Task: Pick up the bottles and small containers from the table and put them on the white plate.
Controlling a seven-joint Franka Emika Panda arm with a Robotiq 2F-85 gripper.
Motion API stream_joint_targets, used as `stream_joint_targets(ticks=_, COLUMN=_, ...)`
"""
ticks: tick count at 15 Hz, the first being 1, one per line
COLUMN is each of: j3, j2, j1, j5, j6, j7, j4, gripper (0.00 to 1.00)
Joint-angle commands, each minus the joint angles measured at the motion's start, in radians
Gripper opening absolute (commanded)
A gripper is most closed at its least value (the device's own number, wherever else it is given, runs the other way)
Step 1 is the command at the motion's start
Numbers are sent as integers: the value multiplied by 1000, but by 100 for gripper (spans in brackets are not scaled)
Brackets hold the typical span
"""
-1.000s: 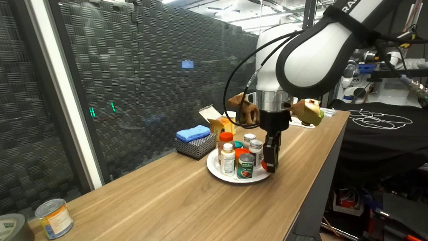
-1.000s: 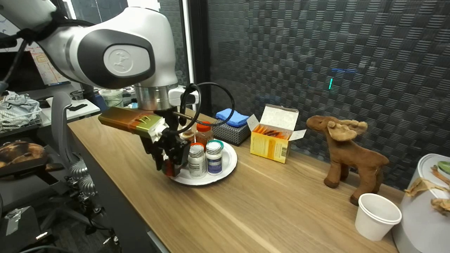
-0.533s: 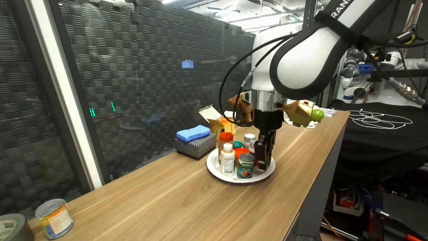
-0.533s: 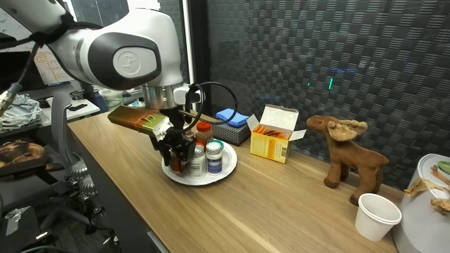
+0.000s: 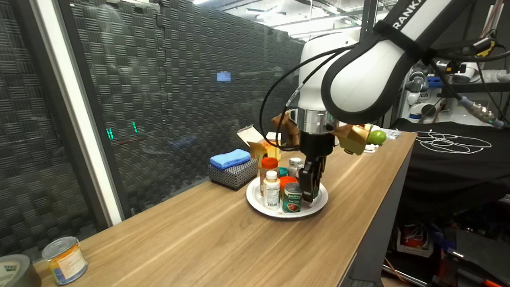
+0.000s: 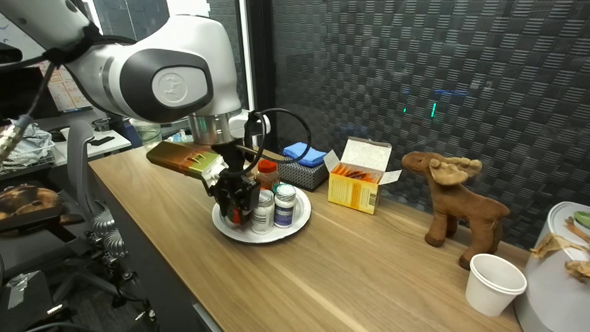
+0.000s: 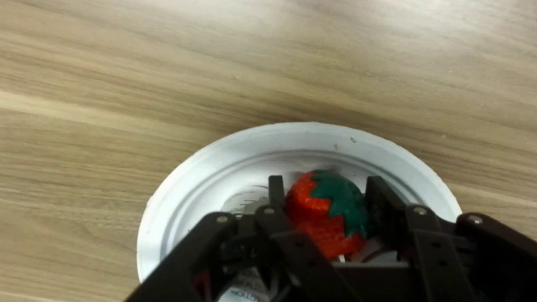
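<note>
Over the near part of the white plate (image 5: 257,206), my gripper (image 7: 325,189) points down, shut on a red strawberry-like item (image 7: 314,226) with a green jagged top. A finger lies against each side of it; whether it touches the plate I cannot tell. Crowded beside the gripper on the plate are two white-capped pill bottles (image 6: 262,216), an orange-red-capped sauce bottle (image 6: 267,174), a white bottle (image 5: 271,194), a small green can (image 5: 293,202), an orange cup (image 5: 287,181) and a green-lidded jar (image 5: 283,172). The table (image 5: 223,239) is light-brown wood.
A wider tan-labelled can (image 5: 67,263) and a tape roll (image 5: 18,271) stand far from the plate. Close behind it are a patterned box (image 5: 235,175) with a blue cloth and an open yellow box (image 6: 354,193). A brown moose toy (image 6: 465,207) and white paper cups (image 6: 493,286) stand further along.
My gripper has carried the strawberry inward from the plate's edge, toward the other items. Two white-capped bottles beside it have shifted slightly away from it.
</note>
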Motion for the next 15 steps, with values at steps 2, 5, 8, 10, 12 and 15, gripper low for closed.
stream_joint_targets(ticks=2, j3=-5, j2=-7, j1=-5, j5=-22, j6=41, j7=8, j4=-8, gripper=91)
stream_joint_targets(ticks=5, j3=-10, j2=-26, j1=-12, j5=-22, j6=52, j7=-2, j4=-26, gripper=100)
stream_joint_targets(ticks=8, j3=-20, j2=-65, j1=-21, j5=-27, j6=61, j7=-7, j4=-62, gripper=100)
stream_joint_targets(ticks=10, j3=-32, j2=-115, j1=-25, j5=-48, j6=46, j7=6, j4=-90, gripper=100)
stream_joint_targets(ticks=12, j3=-40, j2=-191, j1=-29, j5=-75, j6=-21, j7=16, j4=-114, gripper=100)
stream_joint_targets(ticks=15, j3=-35, j2=-320, j1=-35, j5=-70, j6=-137, j7=34, j4=-135, gripper=100)
